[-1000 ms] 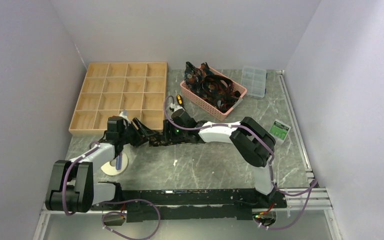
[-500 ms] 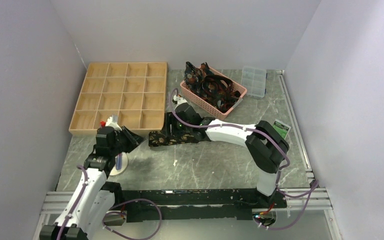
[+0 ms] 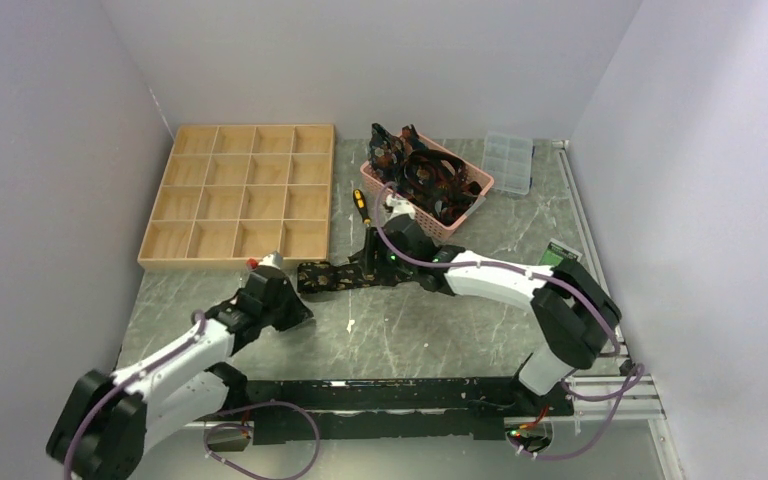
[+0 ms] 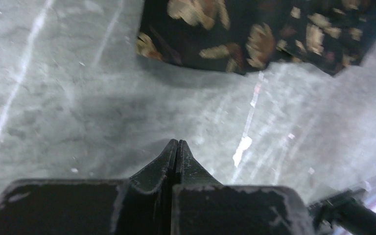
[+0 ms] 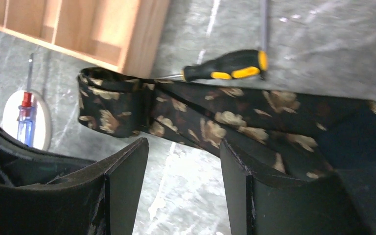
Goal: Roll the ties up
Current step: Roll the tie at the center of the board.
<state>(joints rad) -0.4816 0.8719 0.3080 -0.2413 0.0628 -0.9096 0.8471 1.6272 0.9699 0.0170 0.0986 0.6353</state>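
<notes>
Overhead view: wooden tray [image 3: 250,195] of open compartments at far left; pink basket [image 3: 478,186] holding a heap of ties [image 3: 430,178]; clear plastic box [image 3: 508,163] behind the basket; green-and-white card [image 3: 560,257] near the right rail.

Right wrist view only: white disc [image 5: 41,132] bearing a small red-and-blue tool [image 5: 25,122], which the left arm hides from overhead; also the doubled-over end of the tie, close to the tray corner.

Left wrist view: bare stone, a white scrap [image 4: 243,147], and one edge of the patterned fabric along the top.

Surface and room: counter [image 3: 430,325] of grey veined stone; plain pale walls on three sides; metal rails along the right and near edges.

Tie [image 3: 332,277]: black with tan-gold pattern; flat on the counter just in front of the tray's near right corner; a screwdriver [image 5: 230,66] with black-and-yellow handle lies just beyond it.

Left end effector [image 4: 177,144]: clenched, fingers pressed together with nothing between them; low over the counter; the tie lies beyond the tips, apart from them.

Right end effector [image 5: 183,147]: released, fingers partly open and gripping nothing; poised over the tie's middle stretch; whether a finger touches the fabric cannot be told.
</notes>
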